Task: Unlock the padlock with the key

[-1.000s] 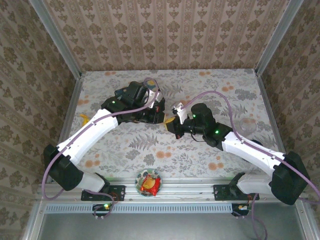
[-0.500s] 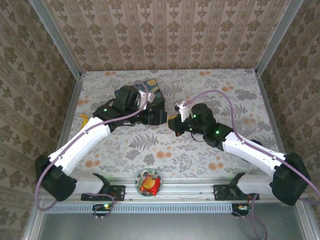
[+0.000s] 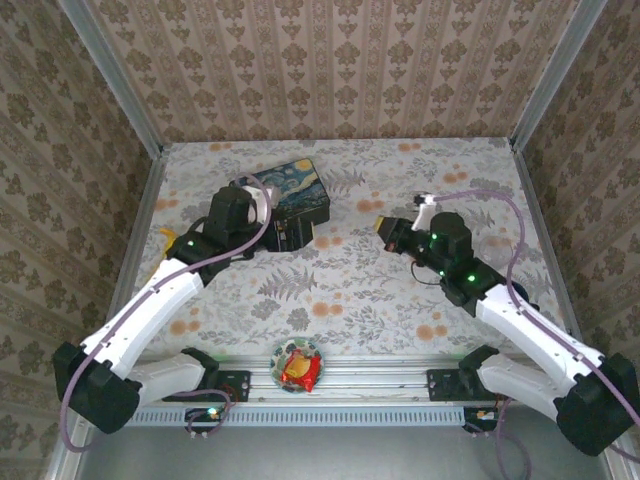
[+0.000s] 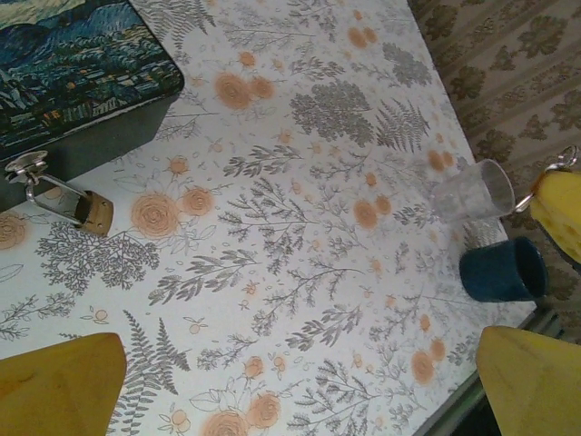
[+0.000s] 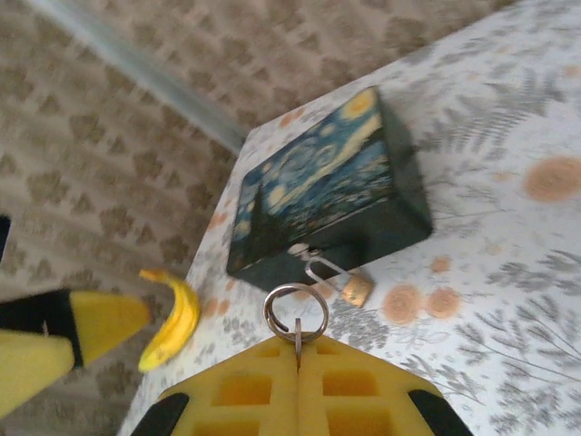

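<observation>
Brass padlock (image 4: 93,213) on tin (image 4: 77,86) (lid shut)

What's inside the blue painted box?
The box is closed, so its inside is hidden. You can see its painted top and a little padlock hooked on its front.

The padlock (image 4: 93,212) is small and brass, and its thin silvery shackle (image 4: 53,194) is hooked in the latch (image 4: 23,166) of the tin (image 4: 73,73). Its body lies on the table (image 4: 318,227). The key (image 5: 297,327), with a round ring (image 5: 296,312), stands pinched in the right gripper (image 5: 298,347).
</observation>
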Robot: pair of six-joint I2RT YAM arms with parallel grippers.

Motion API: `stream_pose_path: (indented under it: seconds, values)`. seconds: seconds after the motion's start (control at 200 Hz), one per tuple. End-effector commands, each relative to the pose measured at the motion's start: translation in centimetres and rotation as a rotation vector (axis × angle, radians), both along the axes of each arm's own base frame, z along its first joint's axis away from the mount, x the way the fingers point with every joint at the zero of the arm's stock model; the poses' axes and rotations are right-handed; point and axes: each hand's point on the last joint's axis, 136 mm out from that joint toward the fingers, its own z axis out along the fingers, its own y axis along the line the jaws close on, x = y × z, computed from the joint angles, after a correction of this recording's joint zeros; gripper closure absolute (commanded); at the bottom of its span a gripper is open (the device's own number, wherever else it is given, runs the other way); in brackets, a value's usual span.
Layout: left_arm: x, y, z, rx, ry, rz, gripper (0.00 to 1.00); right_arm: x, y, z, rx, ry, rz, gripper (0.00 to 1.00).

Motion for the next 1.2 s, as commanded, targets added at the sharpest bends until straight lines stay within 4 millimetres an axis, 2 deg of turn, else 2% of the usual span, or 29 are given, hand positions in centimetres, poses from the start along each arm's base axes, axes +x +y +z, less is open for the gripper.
stream_pose_path:
  seconds: [0.0, 0.08, 0.345, 0.42, 0.525, 0.62, 0.83, 0.91, 0.995, 1.055, 1.195]
  values:
    - [1.2, -0.1, -0.3, 0.013, -0.020, 0.019, 0.00, 0.4, -2.8, -0.9, 0.224, 0.134, -0.171, 1.00]
    - [1.5, -0.5, -0.9, 0.017, -0.001, 0.017, 0.00, 0.3, -3.5, -1.9, 0.299, 0.170, -0.210, 1.00]
    - [1.8, -0.9, -3.8, 0.014, 0.075, 0.081, 0.00, 0.4, -2.8, -3.1, 0.381, 0.200, -0.193, 1.00]
    - [1.9, -1.3, -3.8, -0.035, 0.049, 0.099, 0.01, 0.5, -2.5, -3.1, 0.386, 0.204, -0.179, 1.00]
    - [2.0, -2.1, -3.5, -0.099, 0.016, 0.101, 0.07, 0.8, -2.1, -2.9, 0.386, 0.203, -0.166, 1.00]
    - [1.7, -3.6, -2.8, -0.157, -0.025, 0.043, 0.11, 1.1, -1.7, -2.7, 0.390, 0.197, -0.152, 1.00]
    - [0.1, -7.2, -2.7, -0.177, -0.101, -0.123, 0.11, 1.8, -1.0, -1.9, 0.424, 0.185, -0.128, 1.00]
    - [-0.2, -8.1, -2.7, -0.197, -0.110, -0.157, 0.16, 1.8, -0.5, -1.1, 0.441, 0.174, -0.103, 1.00]
    - [0.2, -8.4, -2.8, -0.196, -0.110, -0.151, 0.22, 1.8, -0.3, -0.6, 0.442, 0.167, -0.092, 1.00]
    - [0.6, -8.9, -2.2, -0.213, -0.126, -0.151, 0.27, 1.8, -0.2, -0.5, 0.443, 0.165, -0.089, 1.00]
    - [1.7, -10.3, -0.6, -0.252, -0.138, -0.168, 0.31, 1.7, 0.1, -0.2, 0.463, 0.161, -0.083, 1.00]
